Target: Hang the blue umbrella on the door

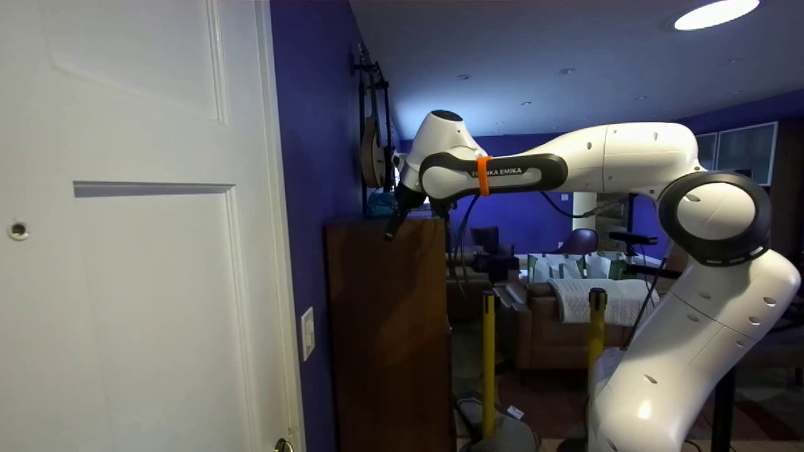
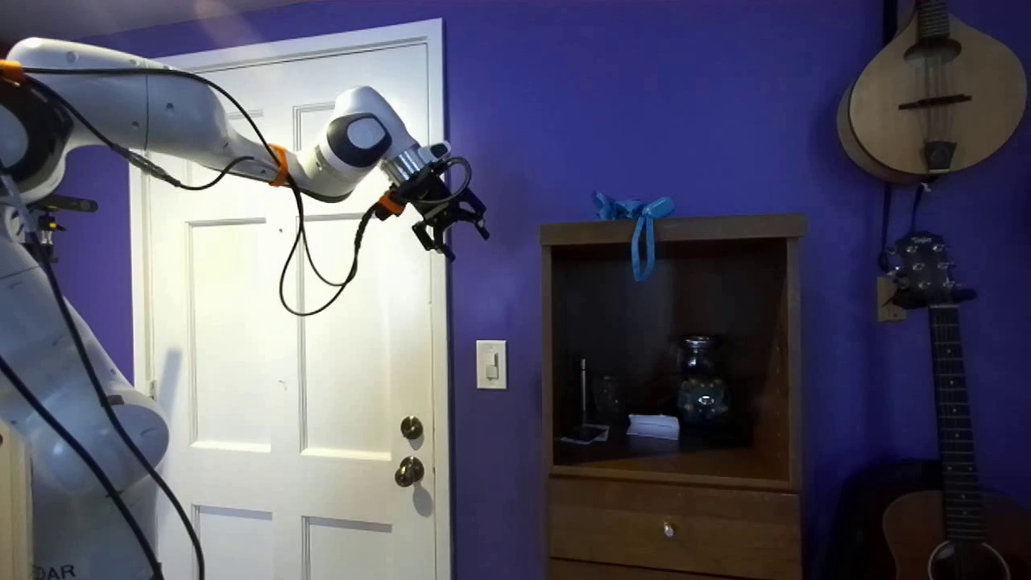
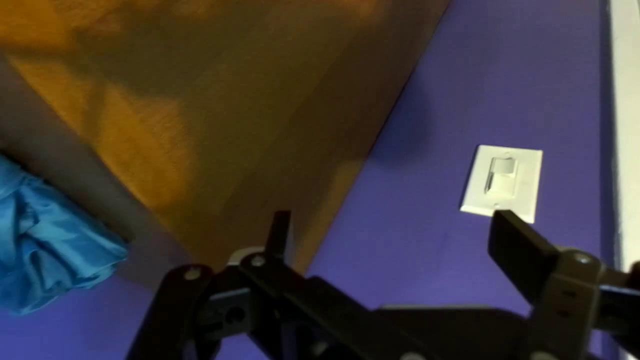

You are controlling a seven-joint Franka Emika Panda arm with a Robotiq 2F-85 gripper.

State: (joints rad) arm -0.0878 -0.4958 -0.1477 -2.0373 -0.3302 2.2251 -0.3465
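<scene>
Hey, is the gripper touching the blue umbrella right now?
Apart: an exterior view shows purple wall between the open gripper and the blue umbrella atop the cabinet.

Mostly dim, bright ceiling lt point(image 1: 716, 14), wrist view sl. blurry

In an exterior view, looks close past door point(image 1: 157, 301); in an exterior view, farther off, faces wall point(image 2: 685, 105); wrist view, near cabinet point(image 3: 225, 125) (switch point(image 3: 501, 181) in all three).
</scene>
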